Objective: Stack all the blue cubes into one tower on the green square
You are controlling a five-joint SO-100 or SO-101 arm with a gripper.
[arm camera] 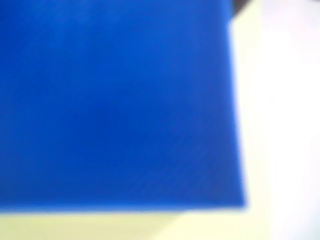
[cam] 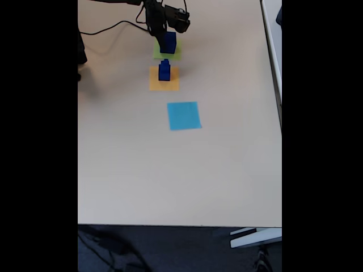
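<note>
Big cube [cam: 168, 42] sits on the green square [cam: 167, 54] near the desk's far edge; small cubes [cam: 164, 70] stacked on the orange square [cam: 164, 79]. Can't tell if the jaws [cam: 165, 34] grip the big cube. Risk: lifting away skewed drags the cube off-square.

Cube [cam: 168, 42] on near square [cam: 174, 54] — arm-side.

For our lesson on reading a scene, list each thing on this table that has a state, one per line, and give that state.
Large blue cube: standing on the green square, the tool right over it.
Smaller blue cubes: stacked on the orange square.
Light blue square: bare.
Tool: grip cannot be told.
</note>
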